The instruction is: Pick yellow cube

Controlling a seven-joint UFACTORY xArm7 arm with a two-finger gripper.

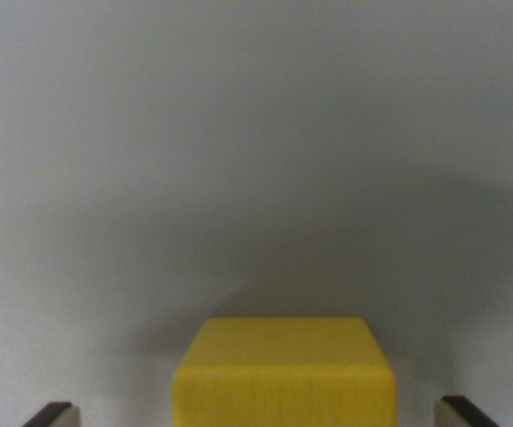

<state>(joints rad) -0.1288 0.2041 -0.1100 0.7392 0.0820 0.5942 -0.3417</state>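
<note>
One cube sits centred between the gripper jaws, which stand wide apart.
Closing too high could pinch only its top edge, letting it slip on lifting.

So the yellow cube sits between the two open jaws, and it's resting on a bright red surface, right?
Not quite. The surface is plain pale grey, not red, as the wrist view shows. The rest holds: the yellow cube sits at the bottom of the picture, between the tips of the two jaws, which stand wide apart at either lower corner with a clear gap on each side of the cube.
</note>
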